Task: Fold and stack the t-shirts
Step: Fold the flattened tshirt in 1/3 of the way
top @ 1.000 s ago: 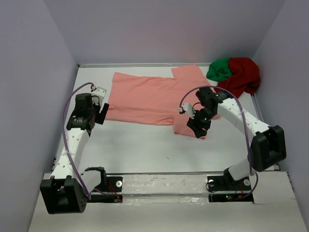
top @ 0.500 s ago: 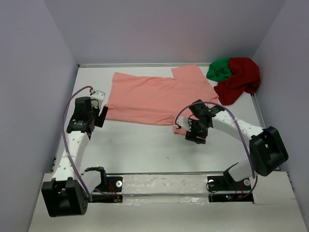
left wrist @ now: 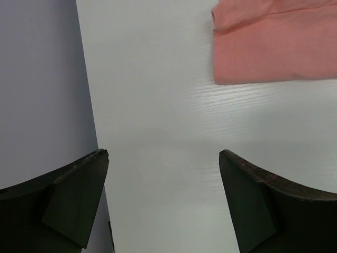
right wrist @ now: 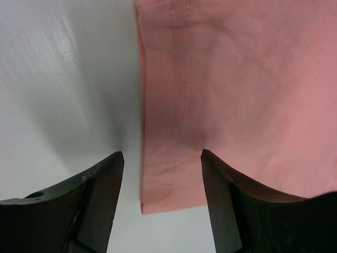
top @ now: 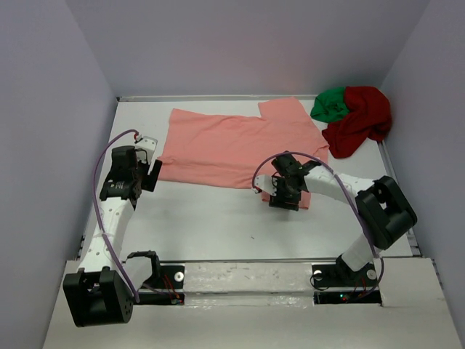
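- While the left fingers (left wrist: 79,195) stand spread as wide as they go, they hold nothing, and only bare desk (left wrist: 158,132) shows between them.
- They hang close to the left wall (left wrist: 37,79). A corner of the salmon-pink t-shirt (top: 225,145) lies ahead of them, apart from both tips.
- That shirt is spread flat across the far middle of the desk, with its body reaching toward the left arm (top: 109,211) and its sleeves toward the right.
- One sleeve (top: 287,113) points to the far edge. The other comes down toward the near edge, and its end lies under the right fingers (right wrist: 95,195).
- The right fingers are partly apart and have not closed on anything. They are down low over the desk, straddling the stitched hem (right wrist: 179,79) of the near sleeve.
- One of the right tips is over bare desk just outside the hem and the other is over pink cloth. The sleeve's corner lies flat between them.
- Whether either tip touches the cloth cannot be told from these views.
- The dark red t-shirt (top: 360,116) and the green t-shirt (top: 330,104) sit bunched together in the far right corner, touching each other, with the green one on the left.
- Both crumpled shirts lie just beside the pink shirt's far sleeve, well apart from either arm's fingers.
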`<move>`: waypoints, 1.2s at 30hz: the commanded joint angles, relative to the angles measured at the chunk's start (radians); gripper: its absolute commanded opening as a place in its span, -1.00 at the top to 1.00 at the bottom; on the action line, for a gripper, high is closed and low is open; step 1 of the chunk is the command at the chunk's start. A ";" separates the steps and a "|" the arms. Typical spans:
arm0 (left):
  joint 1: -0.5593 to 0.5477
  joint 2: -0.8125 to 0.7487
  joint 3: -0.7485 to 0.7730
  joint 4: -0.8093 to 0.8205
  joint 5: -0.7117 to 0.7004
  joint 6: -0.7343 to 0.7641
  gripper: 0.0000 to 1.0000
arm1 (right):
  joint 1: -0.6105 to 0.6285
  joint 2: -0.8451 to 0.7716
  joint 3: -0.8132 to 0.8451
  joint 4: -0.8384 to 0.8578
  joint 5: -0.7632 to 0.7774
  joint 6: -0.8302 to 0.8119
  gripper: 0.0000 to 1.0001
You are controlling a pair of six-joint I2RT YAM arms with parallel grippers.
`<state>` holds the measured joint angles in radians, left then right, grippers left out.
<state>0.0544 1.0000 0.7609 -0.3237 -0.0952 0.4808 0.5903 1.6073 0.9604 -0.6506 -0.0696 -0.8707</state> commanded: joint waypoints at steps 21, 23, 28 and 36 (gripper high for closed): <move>0.005 0.012 0.034 0.002 0.054 0.002 -0.98 | 0.048 0.065 0.032 0.086 0.062 0.052 0.38; 0.005 0.011 0.037 0.002 0.057 0.002 -0.98 | 0.048 0.054 0.029 0.088 0.065 0.052 0.50; 0.007 0.011 0.041 -0.002 0.063 0.002 -0.98 | 0.048 0.020 0.028 0.085 0.103 0.055 1.00; 0.007 0.011 0.048 -0.003 0.080 0.001 -0.98 | 0.048 -0.066 0.060 0.032 0.136 0.067 1.00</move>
<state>0.0544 1.0138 0.7620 -0.3267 -0.0338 0.4808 0.6300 1.6112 0.9936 -0.6014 0.0345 -0.8154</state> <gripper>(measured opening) 0.989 0.019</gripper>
